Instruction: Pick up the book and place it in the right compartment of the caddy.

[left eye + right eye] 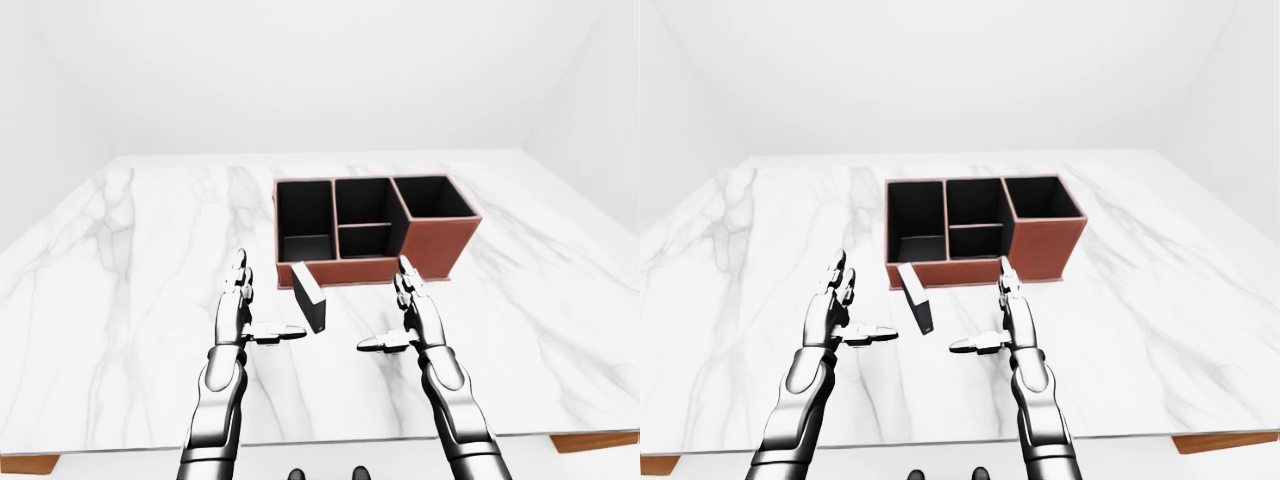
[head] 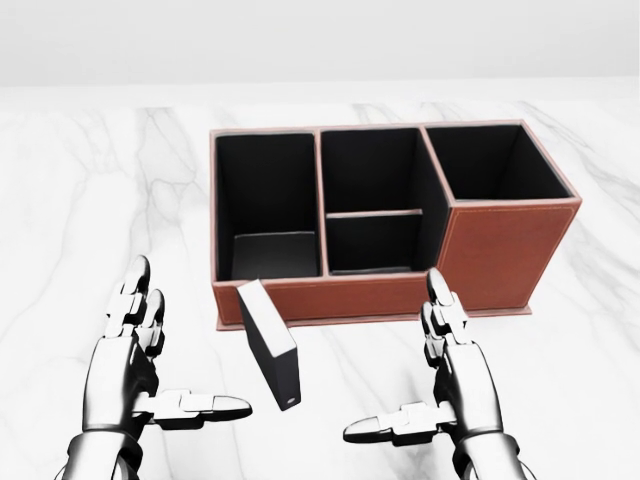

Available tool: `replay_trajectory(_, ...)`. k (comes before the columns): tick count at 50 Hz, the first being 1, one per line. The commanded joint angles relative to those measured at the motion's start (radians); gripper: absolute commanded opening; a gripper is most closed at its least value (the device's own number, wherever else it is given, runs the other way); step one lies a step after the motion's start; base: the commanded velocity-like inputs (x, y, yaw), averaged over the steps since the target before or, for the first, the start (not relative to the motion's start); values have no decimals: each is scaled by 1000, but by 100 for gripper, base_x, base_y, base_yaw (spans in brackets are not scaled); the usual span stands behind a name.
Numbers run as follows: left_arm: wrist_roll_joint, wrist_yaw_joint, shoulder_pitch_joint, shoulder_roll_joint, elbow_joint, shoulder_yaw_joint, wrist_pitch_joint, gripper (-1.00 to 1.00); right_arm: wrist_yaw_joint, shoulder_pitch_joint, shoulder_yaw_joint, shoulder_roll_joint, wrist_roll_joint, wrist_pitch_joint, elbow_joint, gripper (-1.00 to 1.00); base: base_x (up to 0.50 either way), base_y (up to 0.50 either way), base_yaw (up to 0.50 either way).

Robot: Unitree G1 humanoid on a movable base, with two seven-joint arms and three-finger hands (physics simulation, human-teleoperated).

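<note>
Your left hand (image 2: 135,365) is raised over the table (image 2: 80,210) at the lower left of the head view, palm turned inward, its two long fingers (image 2: 135,290) extended upward and close together, the thumb (image 2: 200,407) stretched out sideways toward the book — spread, gripping nothing. Your right hand (image 2: 450,385) mirrors it at the lower right: fingers pointing up, thumb reaching left toward the book, likewise spread and empty. In the eye views both forearms rise from the bottom edge and lean slightly inward, the left arm (image 1: 215,400) and the right arm (image 1: 455,405) at much the same height.

The book (image 2: 268,342) stands on edge between the two hands, touching neither. It is dark with a pale edge, and it runs diagonally in the head view — its far end just beside the caddy's near wall, its near end pointing toward the bottom of the view, nearer your left thumb than your right.

The caddy (image 2: 500,255) sits on the table just above the book, brown outside and black inside. It has a left compartment, a middle section split by a crosswise divider, and a taller right compartment (image 2: 495,160), which is well apart from the book.
</note>
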Motion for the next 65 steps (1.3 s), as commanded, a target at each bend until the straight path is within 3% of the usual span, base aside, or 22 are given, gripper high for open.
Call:
replay_trajectory(1,-9,-1,-3,-2,-6,-1,3,100,1,3,3,0,-5,-2,4,100,29,0,0)
replay_trajectory(11,-11,2,-3,-2,-9,-2,7,100,1,2,5,2,-6,2,-6,100,26,0,0)
replay_trajectory(12,-12,2,-1,-3,-21,-4,16,100,-10,2,6,2,-18,-1,-8,100,4,0,0)
replay_trajectory(15,-13,1,-3,-3,-17,-4,16,100,11,16,23,4,-21,-14,-9,100,0,0,0)
replay_trajectory(29,-11,-1,-2,-6,-15,-10,4,100,16,8,20,6,-14,-14,16,100,0,0,0)
replay_trajectory(33,-4,6,-5,-5,-18,-11,25,100,16,9,21,7,-15,-14,10,100,0,0,0)
replay_trajectory(34,-1,6,-9,-5,4,-12,11,100,16,11,22,7,-15,-14,5,100,0,0,0)
replay_trajectory(38,19,6,-8,-4,23,-21,-2,100,15,12,22,7,-16,-6,-7,100,0,0,0)
replay_trajectory(41,20,7,-5,-5,6,-20,10,100,13,15,23,7,-17,5,-23,100,0,0,0)
replay_trajectory(47,24,8,-4,-6,10,-19,6,100,5,11,32,12,-28,-14,5,100,0,0,0)
replay_trajectory(58,24,7,-6,-5,21,-17,0,100,-9,1,52,20,-53,-14,30,100,0,0,0)
replay_trajectory(65,24,8,-5,-5,9,-17,11,100,-15,1,65,25,-66,-14,29,100,0,0,0)
